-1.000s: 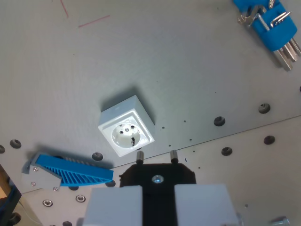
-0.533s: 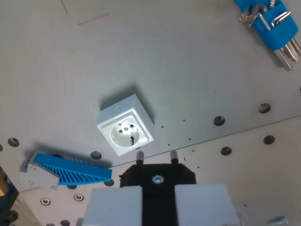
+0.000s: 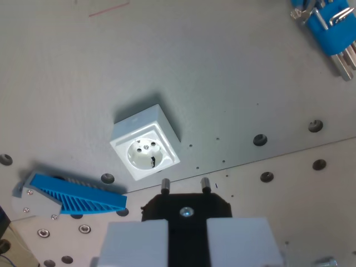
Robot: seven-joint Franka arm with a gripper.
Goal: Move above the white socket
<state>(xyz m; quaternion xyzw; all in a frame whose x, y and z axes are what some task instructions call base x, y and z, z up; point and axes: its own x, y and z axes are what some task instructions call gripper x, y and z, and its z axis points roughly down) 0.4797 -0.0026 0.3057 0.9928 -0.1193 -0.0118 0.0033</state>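
We see only the lower part of the tool (image 3: 184,186): its two pale finger blocks run off the bottom edge, and between them sits a black piece with one bright screw head and two small metal pins sticking up toward the scene. The pins belong to a black plug that the two blocks clamp from either side, so the tool is closed on that black plug (image 3: 186,204). How far the plug reaches down between the blocks is hidden.

The tool hangs over the grey bench (image 3: 222,83), looking almost straight down. The pins sit just below and to the wrist view's right of the white socket (image 3: 146,149), not over it.

One white socket rests on the bench, turned at an angle, left of centre; its round face shows two holes, and a dark mark beside them is too small to read.

One blue ribbed part (image 3: 75,196) on a grey bracket lies at the lower left, near the socket but apart from it. One blue holder with metal prongs (image 3: 332,30) is cut off by the top right corner, well away from the socket.

A thin red line (image 3: 109,9) marks the bench at the top. A seam crosses the bench at the lower right, with round holes dotted along both sides.
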